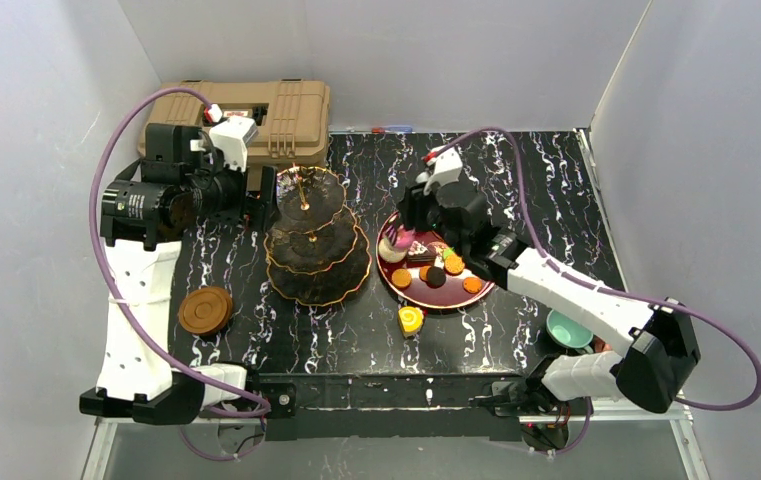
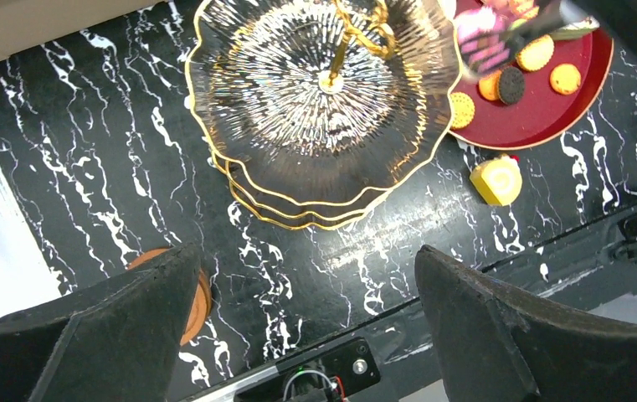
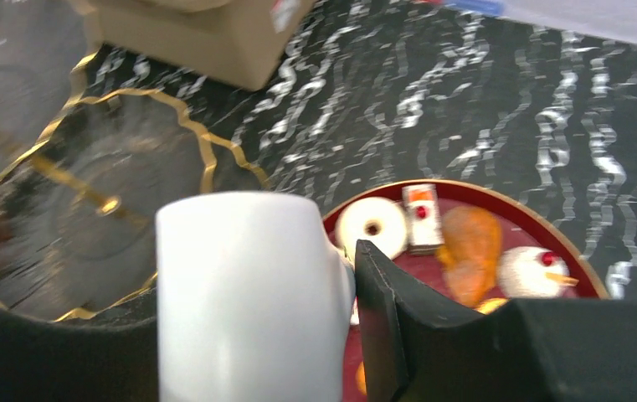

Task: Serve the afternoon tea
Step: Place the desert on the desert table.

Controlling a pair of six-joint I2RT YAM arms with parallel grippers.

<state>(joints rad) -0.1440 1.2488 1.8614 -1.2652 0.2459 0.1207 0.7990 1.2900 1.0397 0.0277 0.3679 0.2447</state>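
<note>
Right claw (image 3: 256,327): pinching pink-and-white toy sweet over stand-side rim of red tray (image 1: 453,304), mid-table. Left claw (image 2: 308,255): spread, empty, beside three-tier stand (image 1: 316,240) toward far-left corner. Advised: keep sweet level, clear of other sweets (image 1: 402,278) and stand.

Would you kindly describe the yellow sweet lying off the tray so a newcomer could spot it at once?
Start at the dark three-tier stand in the middle of the table. Right of it sits a round red tray. Just off the tray's near-left rim lies the yellow sweet, alone on the black marbled top while its neighbours sit on the tray.
</note>
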